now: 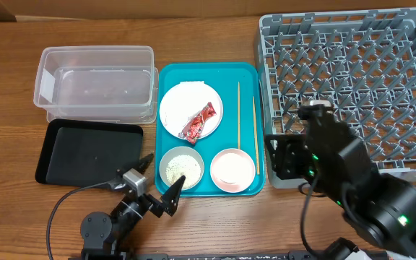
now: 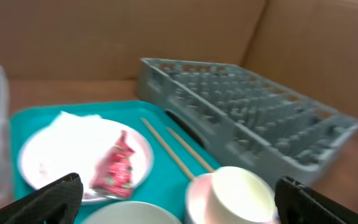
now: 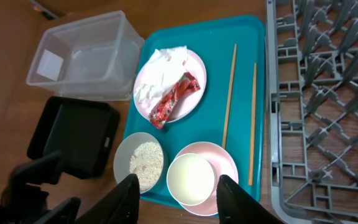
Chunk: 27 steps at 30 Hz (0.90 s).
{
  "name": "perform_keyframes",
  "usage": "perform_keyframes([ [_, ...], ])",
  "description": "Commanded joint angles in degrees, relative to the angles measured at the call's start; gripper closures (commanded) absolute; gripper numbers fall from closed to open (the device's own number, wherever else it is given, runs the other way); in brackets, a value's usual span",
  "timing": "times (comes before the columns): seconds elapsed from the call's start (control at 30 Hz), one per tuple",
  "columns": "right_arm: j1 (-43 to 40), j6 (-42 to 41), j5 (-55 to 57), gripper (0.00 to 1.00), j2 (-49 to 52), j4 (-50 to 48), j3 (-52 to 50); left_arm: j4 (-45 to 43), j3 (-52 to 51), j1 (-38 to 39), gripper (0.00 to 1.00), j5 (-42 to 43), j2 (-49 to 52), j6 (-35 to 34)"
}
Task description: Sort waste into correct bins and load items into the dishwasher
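On the teal tray (image 1: 248, 79), a white plate (image 1: 175, 108) holds a white napkin (image 3: 160, 62) and a red wrapper (image 1: 197, 121). Two chopsticks (image 1: 238, 115) lie beside it. A grey bowl (image 1: 181, 166) holds rice (image 3: 145, 163). A white cup (image 3: 191, 179) sits in the pink bowl (image 1: 232, 170). My left gripper (image 1: 157, 179) is open and empty, raised at the tray's near edge by the grey bowl. My right gripper (image 3: 176, 180) is open and empty, above the dish rack's near left corner. The dish rack (image 1: 352, 87) is at the right. The clear tub (image 1: 96, 83) and black tray (image 1: 89, 152) are at the left.
My right arm (image 1: 323, 155) hangs over the rack's near left corner and hides its own fingers in the overhead view. In the left wrist view the cup (image 2: 241, 193) and wrapper (image 2: 117, 165) lie between my open fingers (image 2: 179, 205).
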<state>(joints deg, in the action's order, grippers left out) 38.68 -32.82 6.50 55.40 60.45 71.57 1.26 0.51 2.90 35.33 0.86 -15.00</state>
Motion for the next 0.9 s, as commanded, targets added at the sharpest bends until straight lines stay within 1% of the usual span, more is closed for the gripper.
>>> perform_keyframes([
  [0.0, 0.09, 0.0, 1.44, 0.54, -2.29, 0.26, 1.31, 1.25, 4.55, -0.28, 0.0, 3.41, -0.35, -11.96],
  [0.03, 0.09, 0.0, 1.44, 0.48, -2.56, 0.26, 1.31, 3.02, 7.04, -0.28, 0.0, 2.38, 0.13, -12.26],
  [0.13, 0.09, 0.0, 1.42, 0.44, -2.84, 0.22, 1.31, 10.91, 16.37, -0.28, 0.0, 0.0, 4.76, -11.04],
  [0.2, 0.09, 0.0, 1.42, 0.41, -2.78, 0.24, 1.31, 16.68, 23.1, -0.28, 0.0, 0.04, 10.38, -8.24],
  [0.33, 0.09, -0.02, 1.44, 0.41, -2.73, 0.22, 1.31, 32.92, 39.3, -0.13, 0.0, 0.26, 26.86, -2.97],
  [0.47, 0.09, 0.0, 1.66, 0.39, -2.73, 0.22, 1.31, 50.27, 56.72, 2.01, 0.0, 0.04, 45.59, 4.52],
  [0.53, 0.09, -0.02, 1.66, 0.39, -2.73, 0.22, 1.31, 56.43, 63.6, 3.69, 0.0, 0.11, 53.68, 6.78],
  [0.57, 0.09, -0.02, 1.64, 0.38, -2.73, 0.22, 1.31, 58.71, 66.6, 4.52, 0.0, 0.11, 57.66, 6.62],
  [0.6, 0.09, -0.02, 1.64, 0.38, -2.73, 0.26, 1.31, 59.6, 68.48, 4.96, 0.0, 0.37, 60.57, 6.23],
  [0.7, 0.09, 0.0, 1.64, 0.37, -2.73, 0.26, 1.31, 62.31, 72.41, 5.51, 0.0, 3.98, 69.2, 0.61],
  [0.73, 0.09, -0.02, 1.64, 0.37, -2.73, 0.28, 1.31, 60.7, 72.46, 5.81, 0.0, 6.51, 71.67, -2.25],
  [0.77, 0.09, 0.0, 1.64, 0.36, -2.73, 0.33, 1.31, 59.58, 72.46, 6.64, 0.0, 8.02, 74.38, -2.58],
  [0.8, 0.09, 0.0, 1.64, 0.35, -2.73, 0.39, 1.31, 59.3, 72.46, 8.02, 0.0, 7.15, 76.5, -2.58],
  [0.83, 0.09, -0.02, 1.64, 0.35, -2.73, 0.44, 1.31, 59.36, 72.46, 9.86, 0.0, 4.5, 78.51, -2.64],
  [0.87, 0.09, -0.02, 1.64, 0.34, -2.73, 0.46, 1.31, 59.45, 72.46, 11.87, 0.03, 1.29, 80.19, -3.1],
])
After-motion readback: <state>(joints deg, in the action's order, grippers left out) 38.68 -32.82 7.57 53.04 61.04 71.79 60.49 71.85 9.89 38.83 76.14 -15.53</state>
